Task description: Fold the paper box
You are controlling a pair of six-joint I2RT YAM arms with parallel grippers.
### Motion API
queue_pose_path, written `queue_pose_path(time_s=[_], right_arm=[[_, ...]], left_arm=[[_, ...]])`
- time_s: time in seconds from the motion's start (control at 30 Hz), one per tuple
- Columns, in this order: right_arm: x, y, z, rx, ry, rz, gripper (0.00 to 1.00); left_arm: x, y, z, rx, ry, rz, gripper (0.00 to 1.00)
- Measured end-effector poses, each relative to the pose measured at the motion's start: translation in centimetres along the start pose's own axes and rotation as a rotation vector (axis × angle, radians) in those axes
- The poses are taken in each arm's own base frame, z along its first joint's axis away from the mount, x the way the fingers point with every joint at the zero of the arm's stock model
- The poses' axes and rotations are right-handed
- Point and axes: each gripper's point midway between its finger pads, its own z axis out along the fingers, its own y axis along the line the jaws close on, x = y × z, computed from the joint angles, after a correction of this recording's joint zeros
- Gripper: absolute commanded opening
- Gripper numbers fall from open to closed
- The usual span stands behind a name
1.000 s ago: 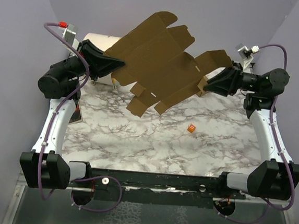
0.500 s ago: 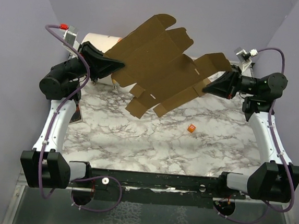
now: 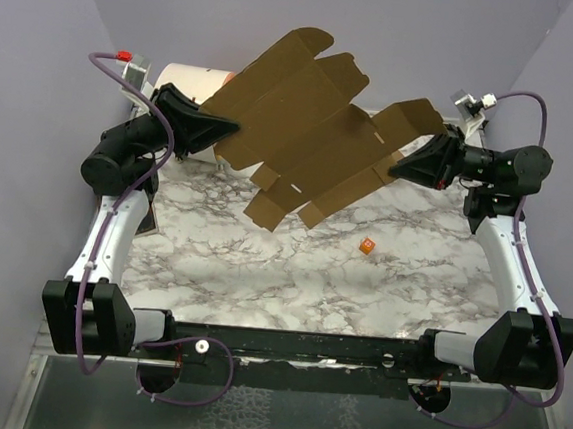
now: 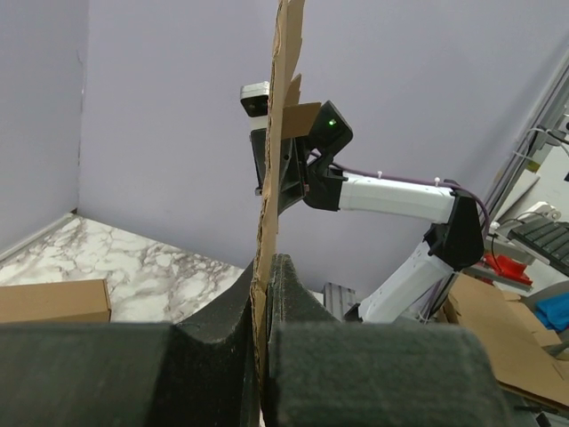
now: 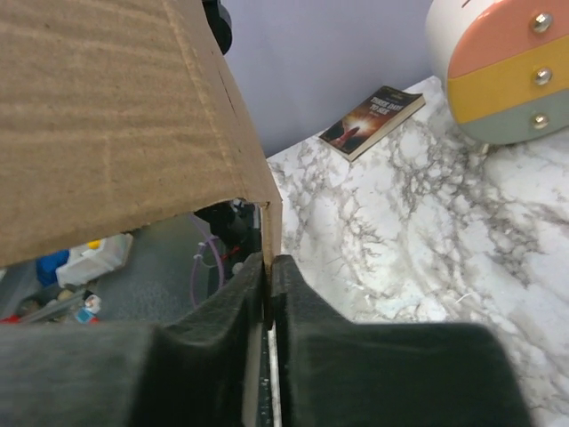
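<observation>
we see the paper box (image 3: 299,125), an unfolded sheet, held in the air above and behind the orange cube (image 3: 366,247) on the surface (image 3: 262,263). the left hand (image 3: 234,125) and right hand (image 3: 393,171) each pinch one edge. compared with a second ago, the flap at the right hand lies flatter.

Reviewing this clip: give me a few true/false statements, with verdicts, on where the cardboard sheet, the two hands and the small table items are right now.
1. The paper box is held above the table as an open, unfolded sheet. True.
2. Only the left hand grips it. False: the right hand is also shut on an edge of it.
3. A small orange cube sits on the table, apart from the sheet. True.
4. The book lies on top of the sheet. False: it lies on the table by the wall.
</observation>
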Motion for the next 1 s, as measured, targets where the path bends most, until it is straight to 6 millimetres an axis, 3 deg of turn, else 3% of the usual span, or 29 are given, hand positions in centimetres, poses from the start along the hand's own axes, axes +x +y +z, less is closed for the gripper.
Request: queue_pose_path(time_s=[0.17, 0.2, 0.27, 0.3, 0.53, 0.63, 0.83, 1.0], right_arm=[[0.0, 0.0, 0.0, -0.001, -0.002, 0.001, 0.01], [0.1, 0.0, 0.0, -0.001, -0.001, 0.002, 0.10], [0.2, -0.1, 0.0, 0.000, -0.001, 0.000, 0.40], [0.3, -0.2, 0.0, 0.002, 0.001, 0.003, 0.49], [1.0, 1.1, -0.6, 0.038, 0.000, -0.145, 0.87], [0.9, 1.4, -1.7, 0.096, -0.015, -0.240, 0.89], [0.1, -1.1, -7.3, 0.334, -0.065, -0.328, 0.90], [-1.8, -0.6, -8.0, 0.340, -0.030, -0.423, 0.99]], left_arm=[[0.0, 0.0, 0.0, 0.004, -0.003, -0.001, 0.00], [0.1, 0.0, -0.1, 0.005, -0.003, 0.000, 0.00], [0.2, 0.1, -0.1, 0.003, -0.003, -0.001, 0.00], [0.3, 0.3, -0.2, 0.001, -0.003, 0.001, 0.00], [1.6, 1.5, -0.7, -0.039, 0.003, 0.005, 0.00], [1.6, 1.3, -0.8, -0.045, 0.005, 0.021, 0.00], [1.7, 0.9, -0.9, -0.102, 0.025, 0.071, 0.00], [2.4, 1.1, -1.4, -0.172, 0.061, 0.113, 0.00]])
